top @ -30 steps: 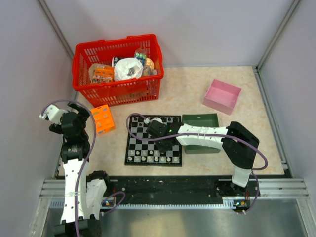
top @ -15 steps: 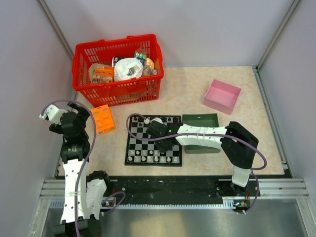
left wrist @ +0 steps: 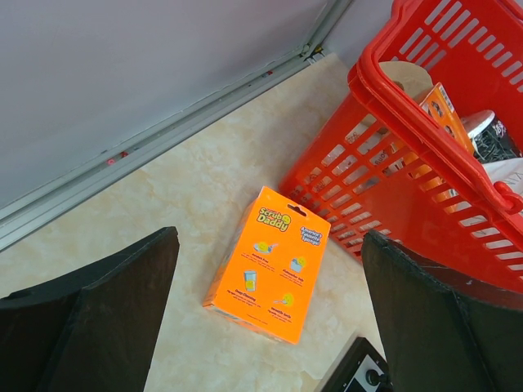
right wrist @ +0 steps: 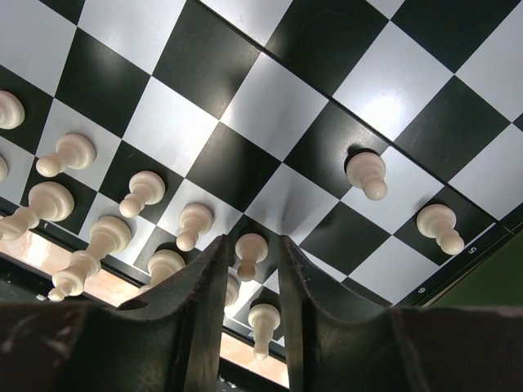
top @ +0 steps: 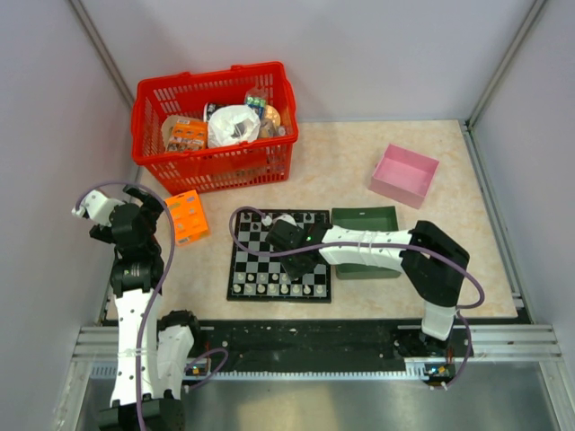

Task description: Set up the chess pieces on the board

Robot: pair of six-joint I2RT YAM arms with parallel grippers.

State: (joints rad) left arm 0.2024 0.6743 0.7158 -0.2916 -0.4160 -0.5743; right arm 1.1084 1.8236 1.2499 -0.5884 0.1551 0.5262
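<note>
The checkered board (top: 260, 253) lies in front of the arms. Pale white chess pieces (top: 274, 285) stand in its two near rows. My right gripper (top: 299, 266) reaches over the board's right half. In the right wrist view its fingers (right wrist: 208, 278) straddle one white pawn (right wrist: 249, 249) that stands upright on a dark square of the board (right wrist: 270, 106), and a thin gap shows on each side of it. Other white pieces (right wrist: 143, 192) stand around it. My left gripper (top: 148, 211) hangs wide open at the far left, with nothing between its fingers (left wrist: 122, 286).
An orange sponge box (top: 187, 216) (left wrist: 268, 263) lies left of the board, below the left gripper. A red basket (top: 214, 163) (left wrist: 425, 163) of goods stands at the back left. A dark green tray (top: 364, 218) sits against the board's right side, and a pink box (top: 405, 174) lies beyond it.
</note>
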